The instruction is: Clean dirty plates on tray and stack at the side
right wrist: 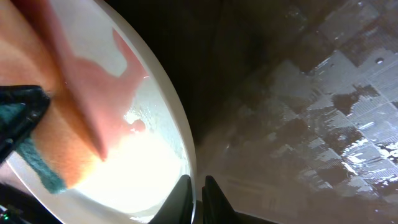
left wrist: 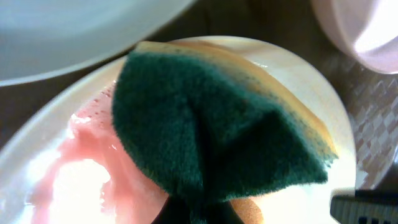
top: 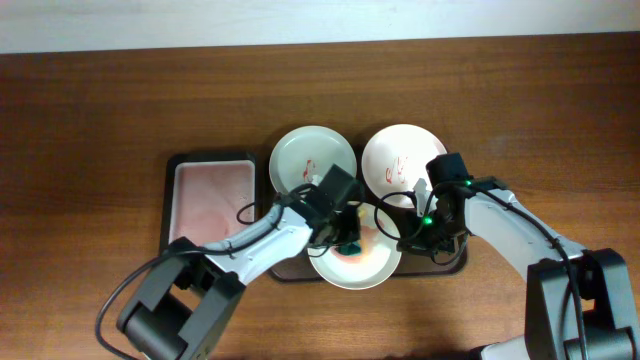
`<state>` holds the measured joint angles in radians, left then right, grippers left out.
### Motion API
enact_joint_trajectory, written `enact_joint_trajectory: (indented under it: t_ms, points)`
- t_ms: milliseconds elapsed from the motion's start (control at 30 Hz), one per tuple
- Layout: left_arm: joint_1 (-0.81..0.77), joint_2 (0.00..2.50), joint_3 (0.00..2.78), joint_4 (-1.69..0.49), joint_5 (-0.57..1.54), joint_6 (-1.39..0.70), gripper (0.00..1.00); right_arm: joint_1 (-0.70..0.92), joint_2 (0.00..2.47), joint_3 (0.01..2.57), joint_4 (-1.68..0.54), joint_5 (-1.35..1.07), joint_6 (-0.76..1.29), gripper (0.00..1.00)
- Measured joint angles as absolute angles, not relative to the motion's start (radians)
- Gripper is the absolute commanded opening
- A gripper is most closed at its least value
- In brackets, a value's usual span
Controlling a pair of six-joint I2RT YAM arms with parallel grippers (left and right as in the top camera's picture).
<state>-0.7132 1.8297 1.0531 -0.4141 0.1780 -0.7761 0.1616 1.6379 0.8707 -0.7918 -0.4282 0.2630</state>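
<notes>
Three plates sit on the tray (right wrist: 323,112) in the middle of the brown table (top: 100,100). From above the tray is mostly covered; the right wrist view best shows its dark, wet, checked floor. A smaller black tray (top: 212,200) with a pink inside lies just beside it. The green plate (top: 312,158) and pink plate (top: 400,160) are at the back, with little red marks. The whitish plate (top: 355,265) is in front, half under both arms. Both wrist views show its pink wet smears and the green and yellow sponge (left wrist: 211,124) pressed on it. The left hand (top: 347,238) is clenched on the sponge. The right hand (right wrist: 198,190) pinches the whitish plate's rim.
</notes>
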Motion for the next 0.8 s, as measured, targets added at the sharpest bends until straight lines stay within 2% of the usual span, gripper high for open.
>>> enact_joint_trajectory:
  t_ms: [100, 133, 167, 267, 433, 467, 667, 800]
  points:
    - [-0.647, 1.8, 1.053, -0.464, 0.233, -0.712, 0.0, 0.163, 1.638, 0.874, -0.792, -0.428, 0.263, 0.09]
    - [-0.636, 1.781, 1.051, -0.469, 0.233, -0.699, 0.0, 0.163, 1.638, 0.874, -0.794, -0.424, 0.263, 0.15]
    - [-0.624, 1.75, 1.051, -0.472, 0.232, -0.692, 0.0, 0.163, 1.638, 0.874, -0.8, -0.419, 0.263, 0.26]
    - [-0.591, 1.636, 1.051, -0.477, 0.228, -0.649, 0.0, 0.163, 1.638, 0.874, -0.803, -0.405, 0.266, 0.29]
    - [-0.559, 1.571, 1.051, -0.571, 0.163, -0.578, 0.0, 0.165, 1.638, 0.874, -0.803, -0.401, 0.266, 0.27]
    - [-0.549, 1.571, 1.051, -0.597, 0.144, -0.568, 0.0, 0.17, 1.638, 0.874, -0.803, -0.4, 0.265, 0.24]
    - [-0.34, 1.571, 1.051, -0.719, 0.073, -0.443, 0.0, 0.208, 1.638, 0.873, -0.776, -0.39, 0.264, 0.04]
    - [-0.2, 1.571, 1.051, -0.761, 0.067, -0.336, 0.0, 0.208, 1.638, 0.873, -0.765, -0.376, 0.266, 0.04]
